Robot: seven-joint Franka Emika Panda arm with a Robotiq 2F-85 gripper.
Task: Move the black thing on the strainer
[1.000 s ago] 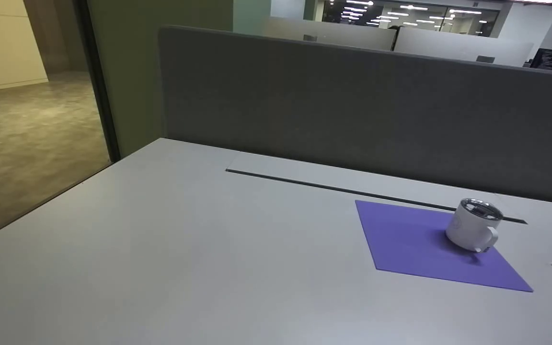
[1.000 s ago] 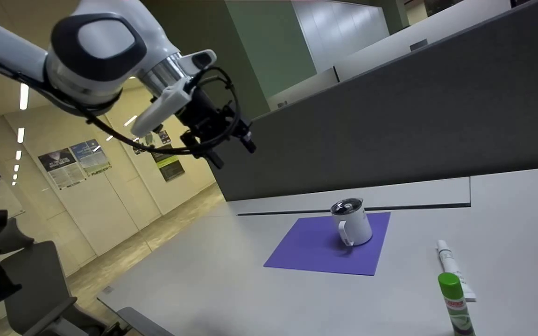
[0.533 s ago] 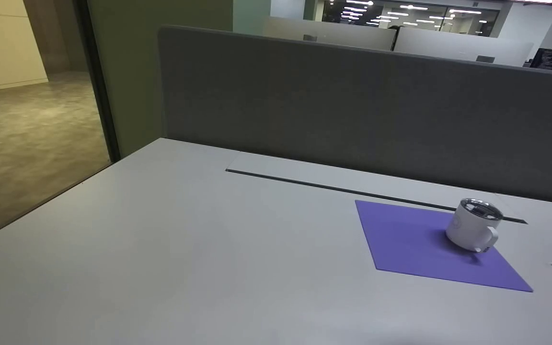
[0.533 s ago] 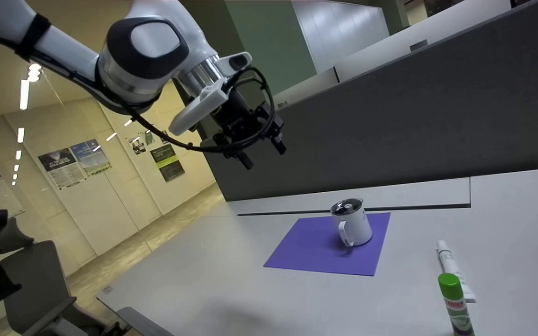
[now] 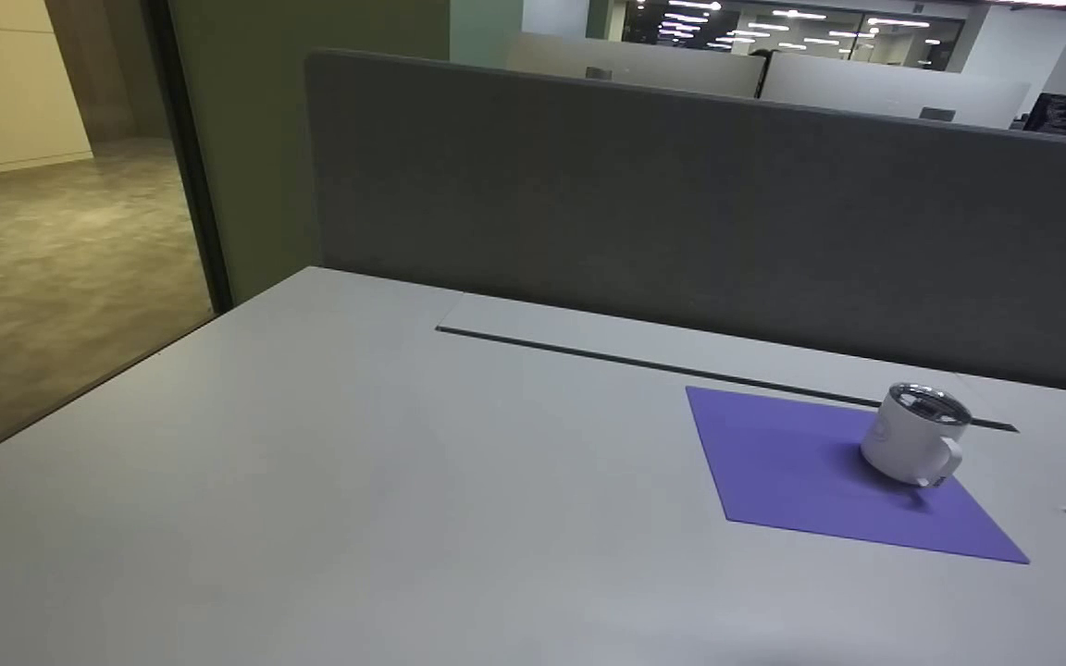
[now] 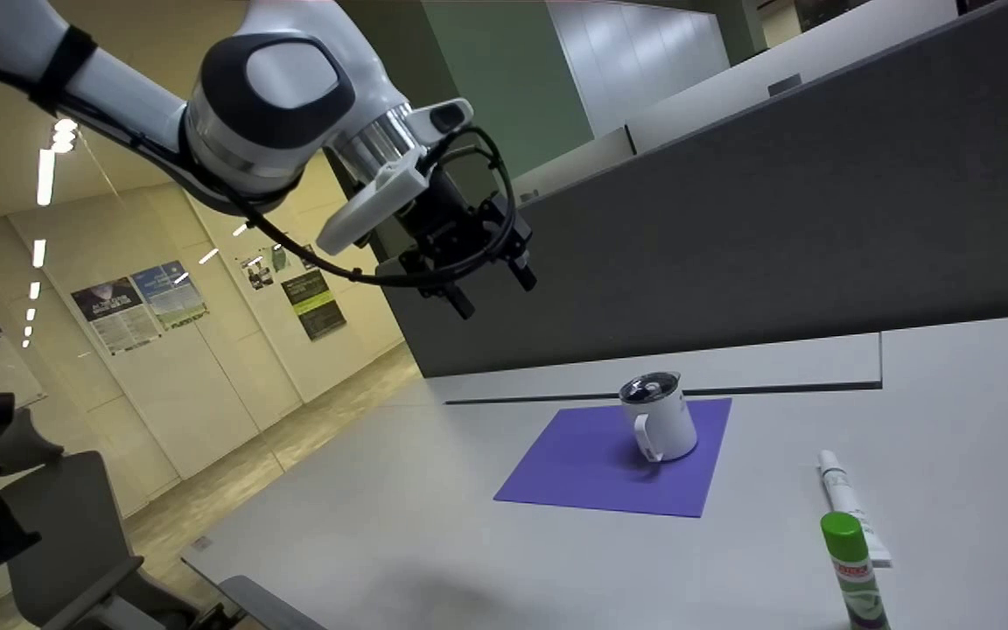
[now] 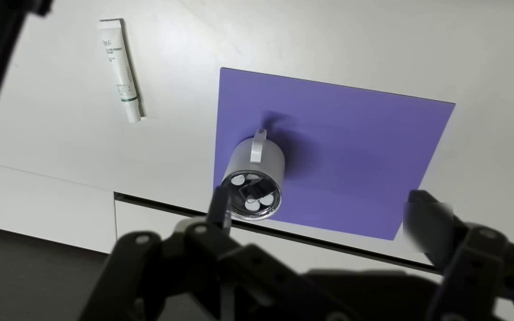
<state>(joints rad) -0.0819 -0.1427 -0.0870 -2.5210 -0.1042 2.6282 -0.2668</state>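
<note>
The strainer is a white metal cup [image 5: 908, 444] with a handle and a clear, dark-looking lid, upright on the purple mat [image 5: 774, 462]. It shows in both exterior views, here too as the cup [image 6: 668, 427]. In the wrist view the cup [image 7: 274, 160] lies left of centre, and the black thing, a small dark slider [image 7: 262, 189], sits on its lid. My gripper [image 6: 493, 290] is open and empty, high above the table, up and to the left of the cup. In the wrist view the gripper's [image 7: 320, 194] left finger overlaps the lid's edge; its right finger is beyond the mat.
A white tube [image 6: 845, 499] lies on the table beside the mat. A green-capped stick [image 6: 854, 569] stands near the tube. A grey partition [image 6: 775, 227] rises behind the table. A dark slot [image 5: 588, 353] runs along the table behind the mat.
The arm has moved to the right in an exterior view, closer to the cup, and a finger shows slightly lower at another view's edge. It has barely moved in the last half second.
</note>
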